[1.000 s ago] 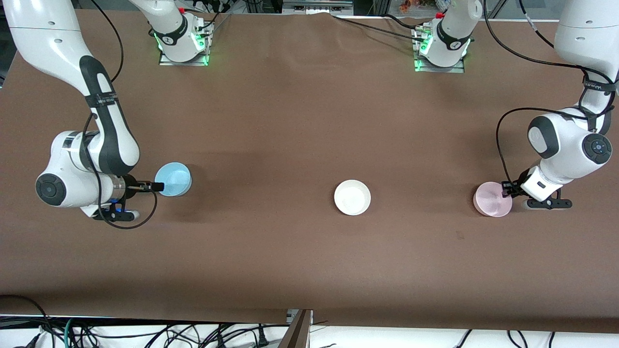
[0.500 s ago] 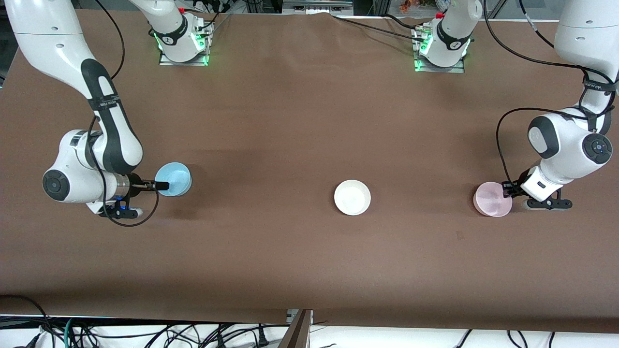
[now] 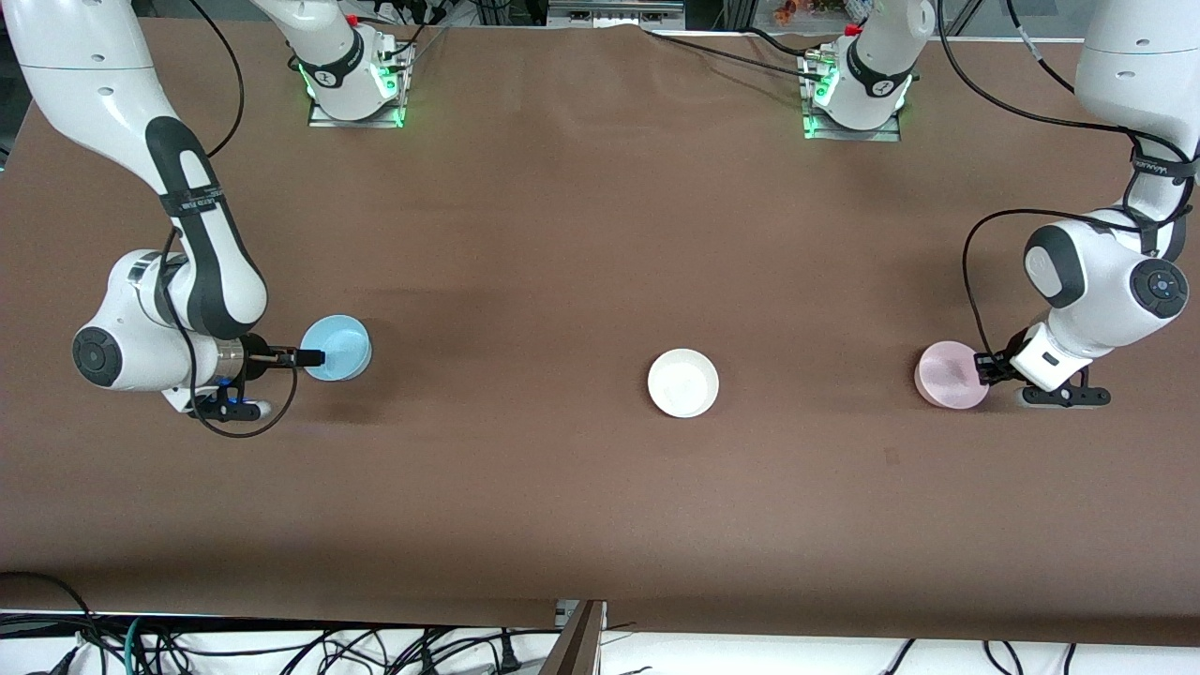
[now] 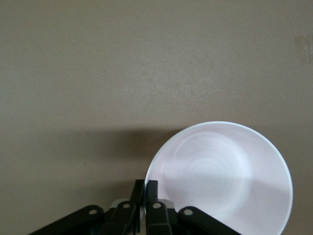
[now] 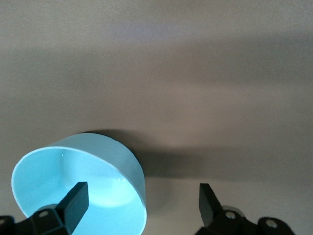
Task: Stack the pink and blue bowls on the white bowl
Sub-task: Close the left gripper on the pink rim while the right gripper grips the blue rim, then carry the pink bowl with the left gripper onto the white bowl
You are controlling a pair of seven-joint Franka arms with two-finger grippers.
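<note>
The pale pink bowl (image 3: pixel 949 375) is near the left arm's end of the table. My left gripper (image 3: pixel 982 367) is shut on its rim, and in the left wrist view its fingers (image 4: pixel 151 193) pinch the edge of the pink bowl (image 4: pixel 225 176). The light blue bowl (image 3: pixel 337 347) stands on the table near the right arm's end. My right gripper (image 3: pixel 312 357) is open at its rim. In the right wrist view one finger (image 5: pixel 76 199) is inside the blue bowl (image 5: pixel 58 191) and the other is outside. The white bowl (image 3: pixel 683 382) stands alone mid-table.
The brown table cover (image 3: pixel 562 244) is bare around the bowls. The two arm bases (image 3: pixel 354 84) stand along the table's edge farthest from the front camera. Cables lie past the table's near edge (image 3: pixel 375 647).
The pink bowl has shifted slightly with my left gripper, upward in the front view. My right gripper has edged onto the blue bowl's rim. The white and blue bowls have not moved.
</note>
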